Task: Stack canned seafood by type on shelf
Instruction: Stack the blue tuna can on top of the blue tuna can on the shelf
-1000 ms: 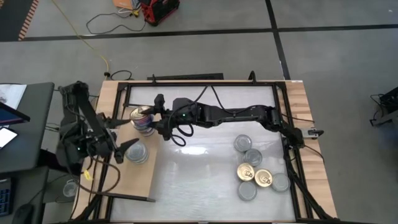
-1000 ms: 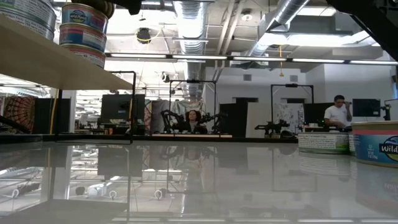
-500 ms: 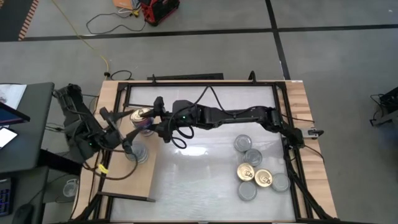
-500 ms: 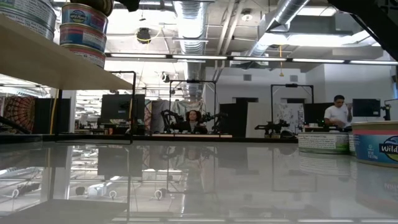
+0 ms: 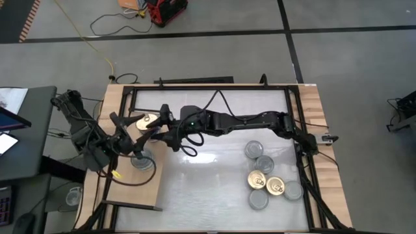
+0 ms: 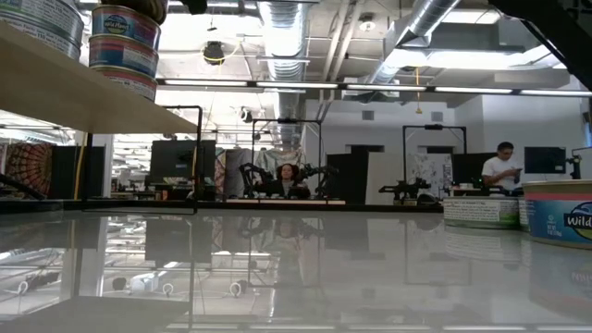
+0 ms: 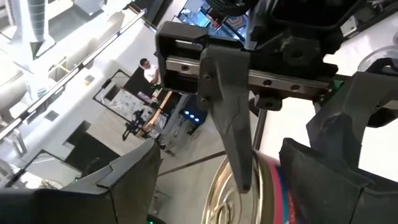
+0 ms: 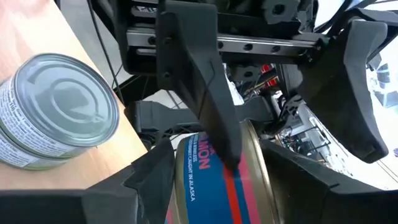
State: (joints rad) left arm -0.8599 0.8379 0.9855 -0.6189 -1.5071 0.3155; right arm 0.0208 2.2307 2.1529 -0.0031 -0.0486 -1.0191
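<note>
The right hand (image 5: 158, 125) grips a gold-topped tin (image 5: 142, 121) above the shelf (image 5: 133, 190); the left hand (image 5: 127, 135) stands open beside it — silver-topped tins (image 8: 53, 112) stacked nearby, six more tins (image 5: 266, 175) on the counter (image 5: 201, 182).

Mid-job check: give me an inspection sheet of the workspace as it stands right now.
Surface: glossy white tabletop inside a black frame; wooden shelf at its left edge.
Job's things: gold-topped tin on a stack over the shelf; silver-topped tin beside it; six loose tins on the right of the table.
Clutter: nothing seen on the table.
Grippers: right gripper shut on the gold-topped tin; left gripper open, right beside the same tin.
Cables: black loop hanging under the right arm; yellow cable on the floor.
Surroundings: people at benches far behind.
</note>
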